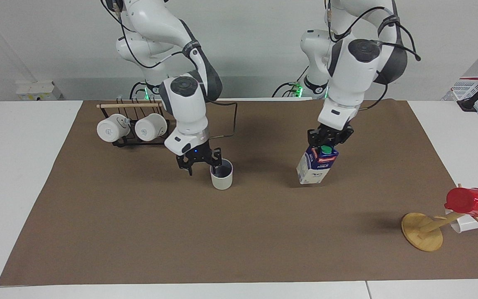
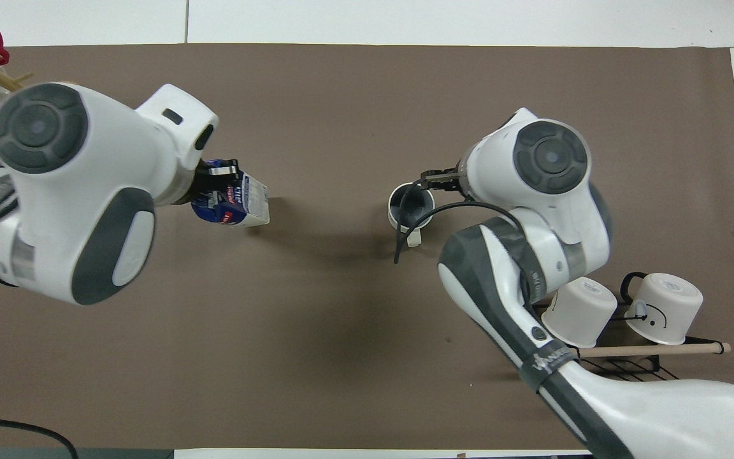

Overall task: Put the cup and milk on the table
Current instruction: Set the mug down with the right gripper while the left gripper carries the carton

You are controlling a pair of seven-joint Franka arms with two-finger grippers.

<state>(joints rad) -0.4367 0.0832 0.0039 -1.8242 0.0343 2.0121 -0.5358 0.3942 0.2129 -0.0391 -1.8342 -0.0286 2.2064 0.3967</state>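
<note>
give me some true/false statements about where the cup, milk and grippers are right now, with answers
1. The cup stands upright on the brown mat. True.
2. The right gripper is shut on the cup. False: its fingers are open, one at the rim.
3. The left gripper grips the milk carton by its top. True.
4. The milk carton lies flat on the mat. False: it hangs tilted in the gripper.
5. The red cup sits on the black rack. False: it hangs on the wooden mug tree.
</note>
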